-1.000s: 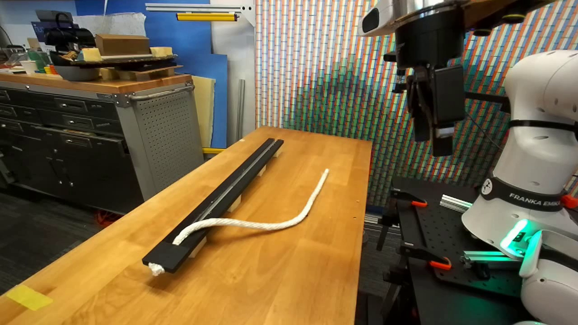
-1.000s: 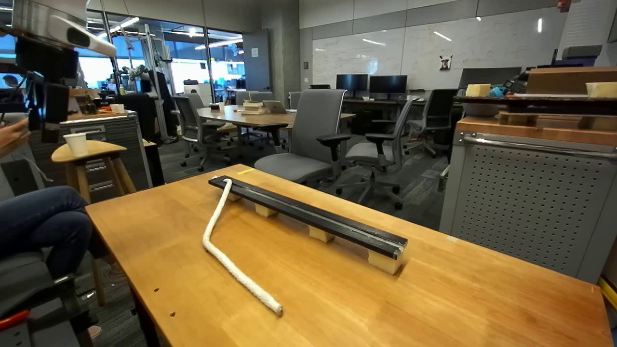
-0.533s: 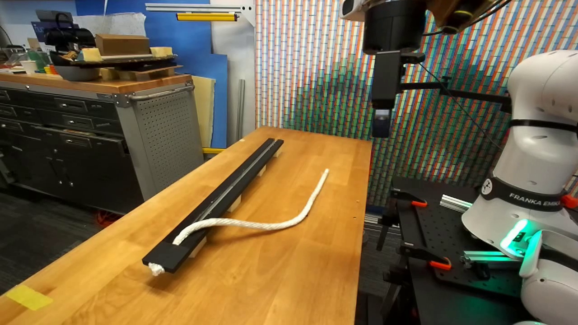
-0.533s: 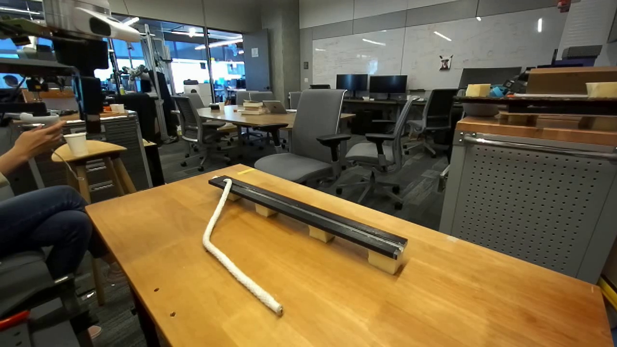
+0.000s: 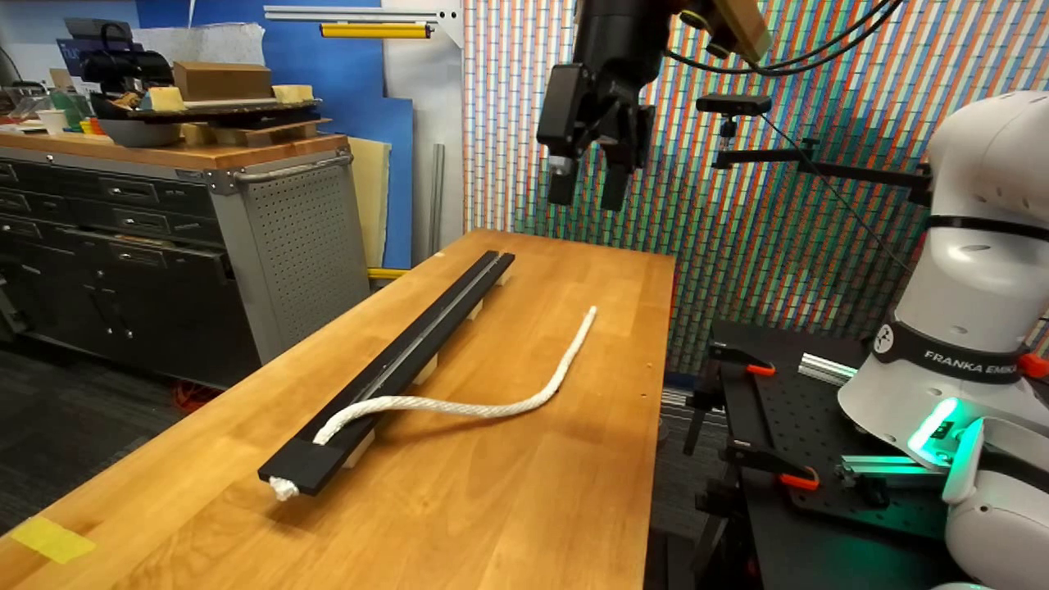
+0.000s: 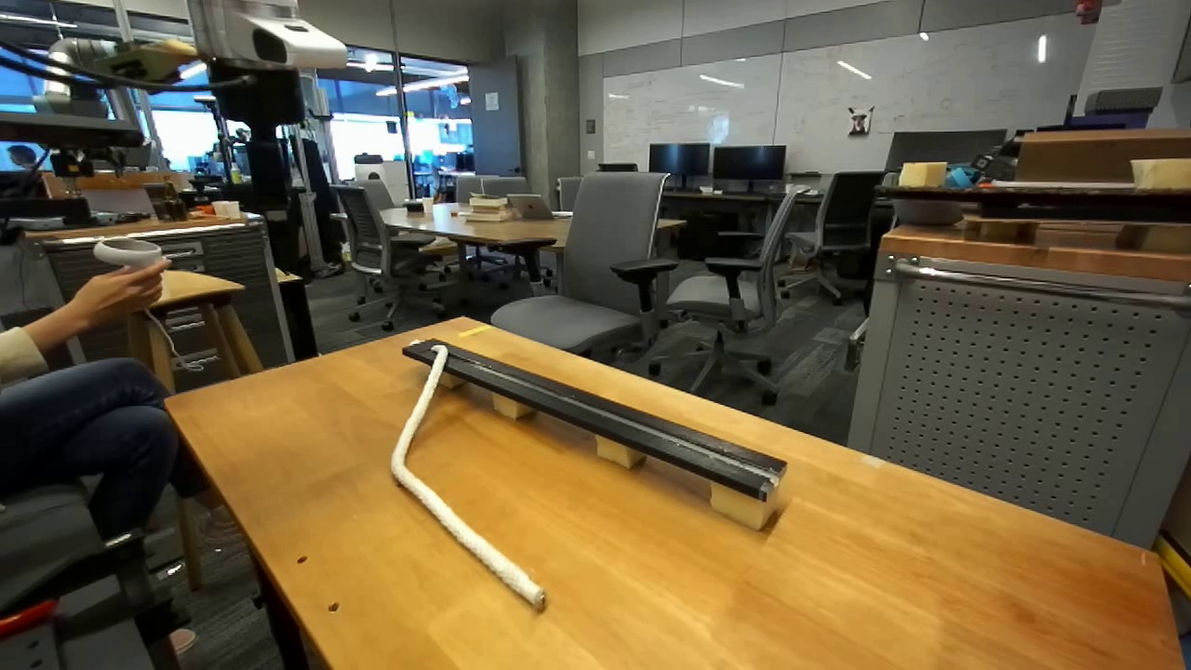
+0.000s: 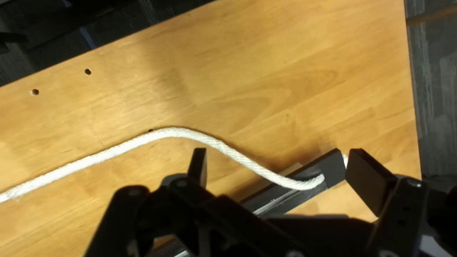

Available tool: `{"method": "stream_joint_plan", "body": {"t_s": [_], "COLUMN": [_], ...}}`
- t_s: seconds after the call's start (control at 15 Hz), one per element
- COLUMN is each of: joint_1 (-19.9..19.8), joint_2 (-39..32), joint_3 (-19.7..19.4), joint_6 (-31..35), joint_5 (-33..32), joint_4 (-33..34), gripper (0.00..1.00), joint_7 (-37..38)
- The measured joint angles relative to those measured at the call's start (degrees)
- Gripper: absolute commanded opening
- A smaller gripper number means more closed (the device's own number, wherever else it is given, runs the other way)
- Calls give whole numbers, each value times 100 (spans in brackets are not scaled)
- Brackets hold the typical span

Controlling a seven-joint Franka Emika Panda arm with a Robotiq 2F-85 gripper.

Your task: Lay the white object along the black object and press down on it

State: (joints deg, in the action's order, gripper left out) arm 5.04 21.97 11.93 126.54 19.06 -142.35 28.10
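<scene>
End effector (image 5: 587, 195) (jaws apart) points down, well above the table (image 5: 524, 492).

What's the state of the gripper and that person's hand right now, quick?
Gripper: open, nothing between its fingers.
Person's hand: holding a white ring-shaped device; only one hand shows.
</scene>
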Motion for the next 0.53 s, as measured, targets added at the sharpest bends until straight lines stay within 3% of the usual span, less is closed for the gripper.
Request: {"method": "stream_joint_plan", "body": {"t_s": [0.53], "joint_1": [-193], "joint_2": [-754], "joint_3": [-207], "joint_6": [840], "joint_5": [63], "joint_4": [317], "gripper": [100], "joint_7": [1042]}}
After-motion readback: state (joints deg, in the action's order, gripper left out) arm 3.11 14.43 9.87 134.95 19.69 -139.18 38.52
